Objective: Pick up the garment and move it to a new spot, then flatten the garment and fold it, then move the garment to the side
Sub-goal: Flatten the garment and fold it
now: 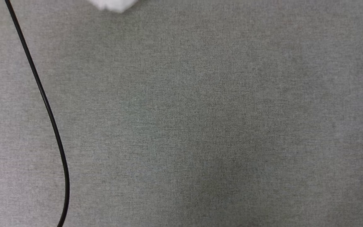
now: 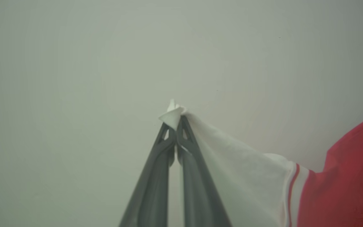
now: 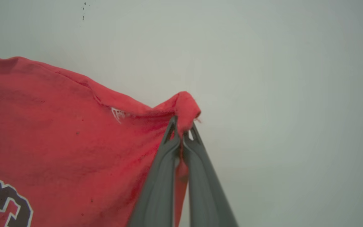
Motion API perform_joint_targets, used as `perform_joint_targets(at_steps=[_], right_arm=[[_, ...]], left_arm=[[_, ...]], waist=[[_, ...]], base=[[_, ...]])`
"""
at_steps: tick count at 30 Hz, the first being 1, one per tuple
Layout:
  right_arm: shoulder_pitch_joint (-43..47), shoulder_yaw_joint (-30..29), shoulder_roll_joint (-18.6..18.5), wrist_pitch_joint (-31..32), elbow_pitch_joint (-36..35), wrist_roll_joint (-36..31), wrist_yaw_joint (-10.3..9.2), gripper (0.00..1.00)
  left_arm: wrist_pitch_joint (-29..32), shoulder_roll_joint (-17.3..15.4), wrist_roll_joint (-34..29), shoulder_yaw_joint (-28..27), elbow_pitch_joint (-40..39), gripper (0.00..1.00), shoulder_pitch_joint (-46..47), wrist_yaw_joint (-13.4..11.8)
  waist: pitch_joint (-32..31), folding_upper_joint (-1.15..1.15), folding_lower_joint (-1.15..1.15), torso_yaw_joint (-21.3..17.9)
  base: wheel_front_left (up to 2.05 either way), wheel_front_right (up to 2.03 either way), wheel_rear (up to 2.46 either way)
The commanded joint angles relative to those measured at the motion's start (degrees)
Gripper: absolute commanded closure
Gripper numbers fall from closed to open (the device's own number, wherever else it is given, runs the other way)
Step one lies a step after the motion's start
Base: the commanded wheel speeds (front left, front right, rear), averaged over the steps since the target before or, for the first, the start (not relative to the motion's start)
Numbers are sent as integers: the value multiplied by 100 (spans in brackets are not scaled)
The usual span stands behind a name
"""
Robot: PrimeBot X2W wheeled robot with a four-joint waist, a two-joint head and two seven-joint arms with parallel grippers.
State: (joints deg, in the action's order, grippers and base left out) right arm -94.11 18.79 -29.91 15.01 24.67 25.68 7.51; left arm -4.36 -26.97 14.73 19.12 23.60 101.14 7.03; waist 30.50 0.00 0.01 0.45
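The garment (image 3: 58, 135) hangs between the two grippers, lifted by two of its edges, which looks like a way to carry it to its new spot already spread rather than bunched. In the right wrist view the right gripper (image 3: 183, 126) is clamped on a rolled red corner that pokes up just past its fingertips. From there the red cloth falls away to the left of the fingers, with the small white mark (image 3: 117, 114) just beside the pinch and part of some dark, white-edged lettering (image 3: 1, 195) far down on that side. In the left wrist view the left gripper (image 2: 177, 123) is closed tight on a twist of the white sleeve end (image 2: 231, 164). The sleeve drapes down to the right of the fingers, through the stripe trim (image 2: 291, 189) into the red body. Holding a sleeve and a hem corner should let the cloth open under its own weight. Much is cut off: neither wrist view shows the whole shirt, the lettering cannot be read, and behind the fingers is a plain pale backdrop (image 2: 74, 63) that I cannot identify. The head view shows a grey cloth surface (image 1: 200, 126), a black cable (image 1: 47, 107) and a blurred white scrap (image 1: 113, 4) at the top edge, possibly the sleeve.
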Motion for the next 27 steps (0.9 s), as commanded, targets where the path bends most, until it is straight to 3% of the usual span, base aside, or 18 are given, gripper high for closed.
perform_joint_targets(at_steps=[1, 7, 12, 19, 27], right_arm=[[-182, 38, 55, -82, 134, -56, -5, 100], [-838, 232, 165, -417, 892, -132, -5, 100], [-830, 514, 201, -732, 1403, 21, -5, 100], [-116, 1020, 322, -1256, 1832, 510, -5, 100], [1039, 1642, 246, -1712, 1831, 1145, -6, 100]], left_arm=[[-51, -37, -13, 11, 103, 100, 189, 6], [-233, 45, 133, 159, 697, 100, 685, 32], [-484, 108, 274, 309, 1086, 100, 485, 30], [-844, 128, 624, 414, 1263, 100, -386, 34], [-1009, 86, 892, 491, 895, 100, -2002, -30]], waist=[[90, 0, -1, -15], [362, 0, -1, 23], [514, 0, -1, 56], [471, 0, -1, 21], [209, 0, -1, 85]], base=[[0, 0, 0], [0, 0, 0], [0, 0, 0], [0, 0, 0], [0, 0, 0]])
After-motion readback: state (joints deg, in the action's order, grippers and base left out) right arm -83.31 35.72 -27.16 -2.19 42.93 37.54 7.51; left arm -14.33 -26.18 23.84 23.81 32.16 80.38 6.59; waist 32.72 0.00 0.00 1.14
